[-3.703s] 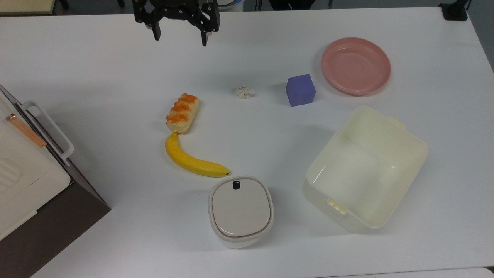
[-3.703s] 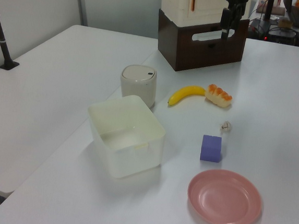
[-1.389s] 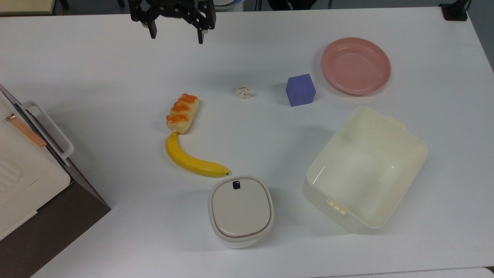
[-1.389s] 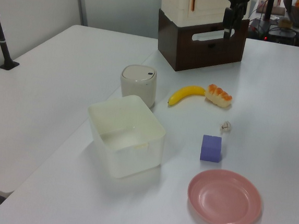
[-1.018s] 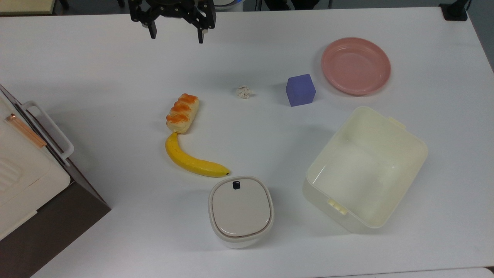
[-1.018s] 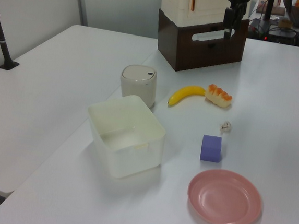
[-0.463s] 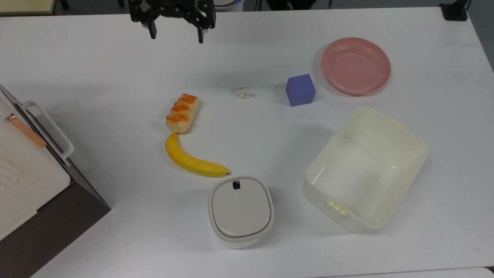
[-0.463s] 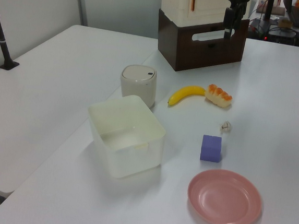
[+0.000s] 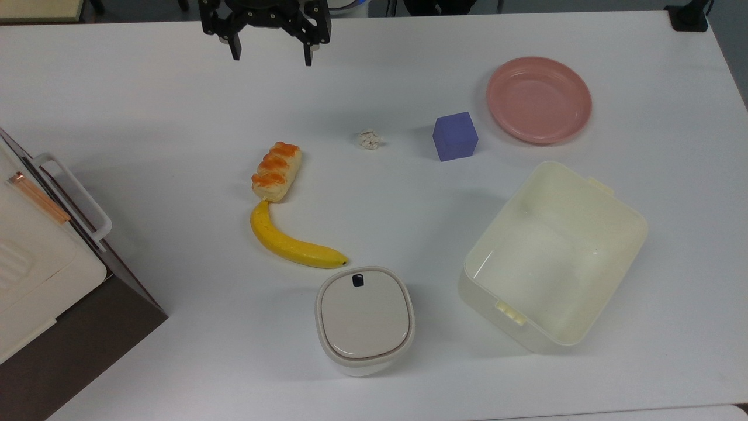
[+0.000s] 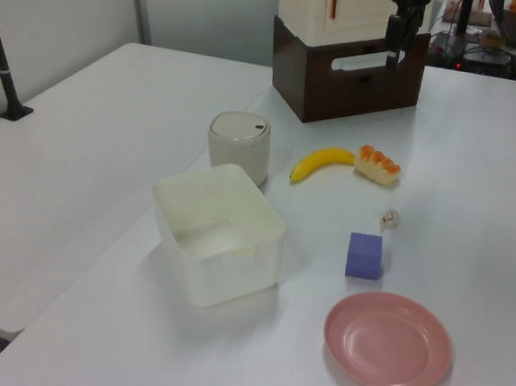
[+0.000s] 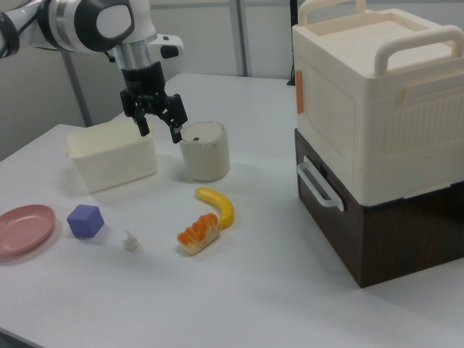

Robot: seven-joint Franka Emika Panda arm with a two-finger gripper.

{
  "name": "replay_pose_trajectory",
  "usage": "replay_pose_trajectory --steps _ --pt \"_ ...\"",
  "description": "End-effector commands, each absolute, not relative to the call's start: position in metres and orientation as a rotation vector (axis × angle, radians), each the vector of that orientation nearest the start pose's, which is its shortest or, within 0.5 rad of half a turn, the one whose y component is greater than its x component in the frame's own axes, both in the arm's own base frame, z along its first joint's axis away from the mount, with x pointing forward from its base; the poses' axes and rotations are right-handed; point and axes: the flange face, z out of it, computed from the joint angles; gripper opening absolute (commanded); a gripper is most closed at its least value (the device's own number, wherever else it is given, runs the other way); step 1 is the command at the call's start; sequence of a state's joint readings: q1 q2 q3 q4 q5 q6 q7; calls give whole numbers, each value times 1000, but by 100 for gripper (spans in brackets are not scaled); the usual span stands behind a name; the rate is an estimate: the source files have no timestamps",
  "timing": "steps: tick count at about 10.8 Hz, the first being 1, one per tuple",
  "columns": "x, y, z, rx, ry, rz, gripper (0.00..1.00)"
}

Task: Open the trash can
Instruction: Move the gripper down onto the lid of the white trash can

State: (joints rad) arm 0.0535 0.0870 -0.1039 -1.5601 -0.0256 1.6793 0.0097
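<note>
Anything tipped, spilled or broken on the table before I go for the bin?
Nothing stands out. The off-white plastic trash can stands upright with its beige-grey lid shut; the open black gripper hangs well away from it.

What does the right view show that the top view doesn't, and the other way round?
Right view: the arm's white links and the looped handles atop the cream box. Top view: the tub's bare floor and a black mount at the table's corner. Both: the trash can with its lid down, the banana, bread, purple cube, pink plate, and the gripper with fingers apart.
</note>
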Motion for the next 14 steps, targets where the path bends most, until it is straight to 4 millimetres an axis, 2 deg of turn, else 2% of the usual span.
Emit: replay_pose_trajectory --steps 1,4,5,6,8,9,10,11,14 --pt "586 -24 588 -3172 55 -14 100" --pt "590 -23 577 -3171 62 2 100" --pt "590 -22 577 -3168 50 0 95" --pt "595 -20 577 -3158 44 -51 81" --pt "615 -14 574 -3083 49 -209 34" --pt "625 -12 572 -3053 16 -292 15" --pt "636 -7 567 -3047 -14 -361 4" --pt "650 7 560 -3036 -24 -459 0" --pt "700 34 516 -3009 -55 -710 0"
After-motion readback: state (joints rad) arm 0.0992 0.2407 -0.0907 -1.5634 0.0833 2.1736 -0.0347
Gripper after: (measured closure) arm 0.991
